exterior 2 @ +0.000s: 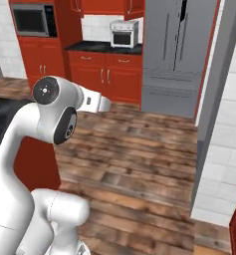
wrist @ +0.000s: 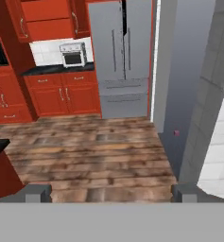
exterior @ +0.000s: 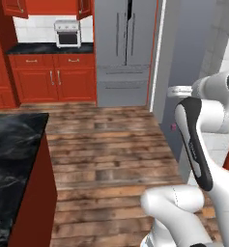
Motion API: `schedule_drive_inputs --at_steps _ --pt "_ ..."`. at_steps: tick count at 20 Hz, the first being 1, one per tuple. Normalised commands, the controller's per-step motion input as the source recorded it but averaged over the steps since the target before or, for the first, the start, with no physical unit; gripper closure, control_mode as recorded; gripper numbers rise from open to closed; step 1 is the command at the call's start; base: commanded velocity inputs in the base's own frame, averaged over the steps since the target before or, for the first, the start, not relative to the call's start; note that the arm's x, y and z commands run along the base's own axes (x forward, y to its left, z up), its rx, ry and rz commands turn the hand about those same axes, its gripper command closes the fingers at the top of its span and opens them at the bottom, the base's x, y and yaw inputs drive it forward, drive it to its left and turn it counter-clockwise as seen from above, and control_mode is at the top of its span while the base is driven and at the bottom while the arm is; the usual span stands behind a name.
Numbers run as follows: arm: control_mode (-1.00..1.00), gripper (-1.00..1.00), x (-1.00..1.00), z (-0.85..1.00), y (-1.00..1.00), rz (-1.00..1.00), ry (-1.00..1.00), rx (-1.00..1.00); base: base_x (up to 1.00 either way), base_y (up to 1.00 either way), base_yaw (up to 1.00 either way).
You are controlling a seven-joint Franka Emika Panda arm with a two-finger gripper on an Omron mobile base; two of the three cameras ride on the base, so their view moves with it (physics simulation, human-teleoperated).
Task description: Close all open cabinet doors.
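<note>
Tool (wrist: 111, 194) well back from the kitchen wall, fingers spread apart, gripping nothing.
Glossy red wall-cabinet doors (wrist: 47, 21) with silver bar handles stand swung outward above the black surface (wrist: 56, 69).

I was in a home kitchen. A tall grey fridge (wrist: 124, 56) with double doors and drawers below stood at the far wall, and I took it as my landmark. Left of the fridge ran a black counter (wrist: 56, 69) over red base cabinets (wrist: 64, 97), with a white toaster oven (wrist: 73, 54) on it and white tiles (wrist: 46, 52) behind. Above that counter hung red wall cabinets (wrist: 47, 19) with silver handles. Further left of the fridge, a black microwave (exterior 2: 34, 20) sat built into a tall red unit. Wood plank floor (wrist: 99, 146) stretched from the fridge toward me, and a dark-topped island (exterior: 14, 154) stood on it, well left of the fridge.
</note>
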Motion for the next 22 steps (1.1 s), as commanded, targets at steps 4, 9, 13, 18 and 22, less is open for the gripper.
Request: schedule_drive_inputs --at_steps 4,9,13,18,22 --pt "1.0 -1.0 0.0 0.0 0.0 0.0 0.0 0.0 1.0 -0.53 0.19" --pt "1.0 -1.0 0.0 0.0 0.0 0.0 0.0 0.0 1.0 -0.29 0.16" --pt "1.0 -1.0 0.0 0.0 0.0 0.0 0.0 0.0 1.0 -0.13 0.16" --pt "1.0 -1.0 0.0 0.0 0.0 0.0 0.0 0.0 1.0 -0.1 0.15" --pt "1.0 -1.0 0.0 0.0 0.0 0.0 0.0 0.0 1.0 -0.06 0.13"
